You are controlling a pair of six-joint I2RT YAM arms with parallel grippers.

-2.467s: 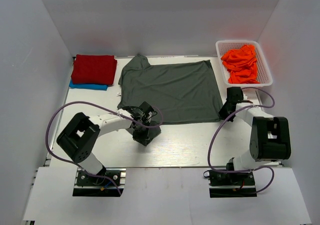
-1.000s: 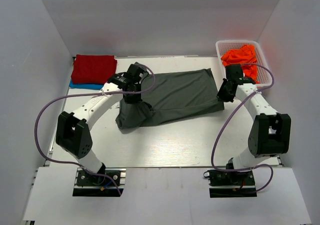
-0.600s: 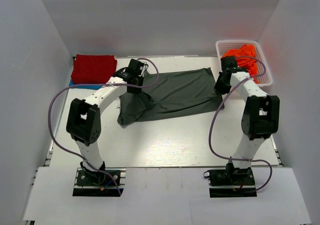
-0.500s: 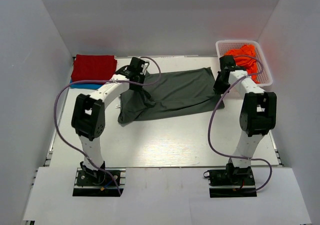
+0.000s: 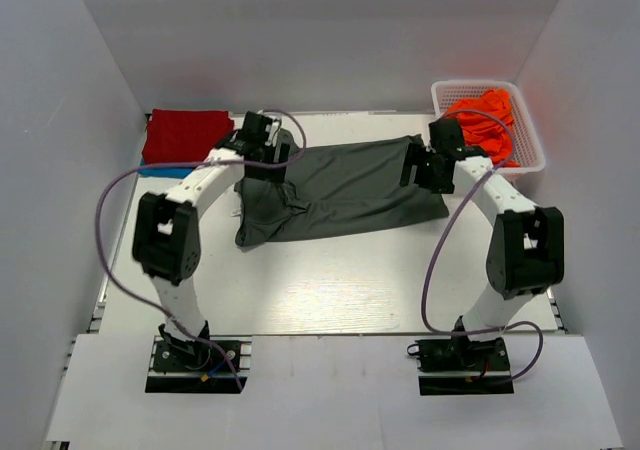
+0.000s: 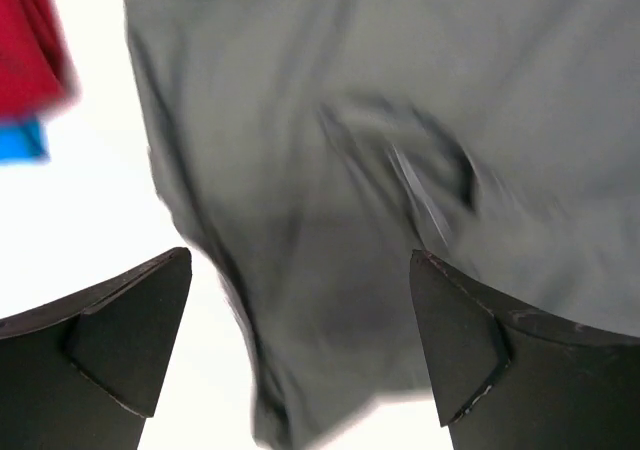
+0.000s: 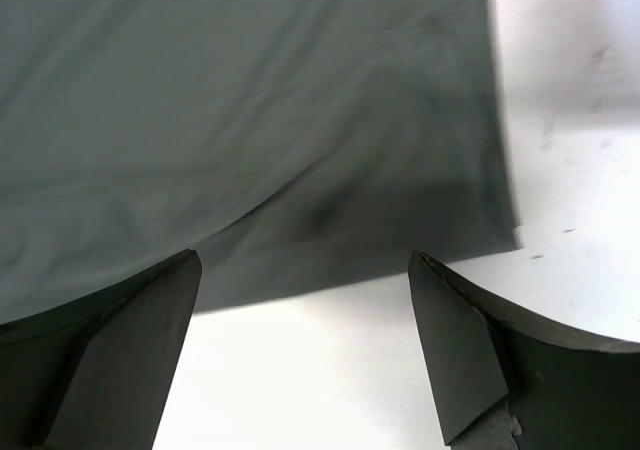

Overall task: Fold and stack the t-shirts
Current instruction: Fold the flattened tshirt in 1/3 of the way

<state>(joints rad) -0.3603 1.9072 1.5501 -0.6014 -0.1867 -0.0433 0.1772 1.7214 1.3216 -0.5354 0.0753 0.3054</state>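
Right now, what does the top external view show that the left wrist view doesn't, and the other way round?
Only the top external view shows the white plastic lattice basket holding bright orange t-shirts, and the right gripper near that basket. Only the left wrist view shows the left gripper close up, its dark fingers spread wide with nothing between them. Both show the large dark charcoal-grey t-shirt, creased on the table, plus the folded red t-shirt and the blue t-shirt peeking from beneath it.
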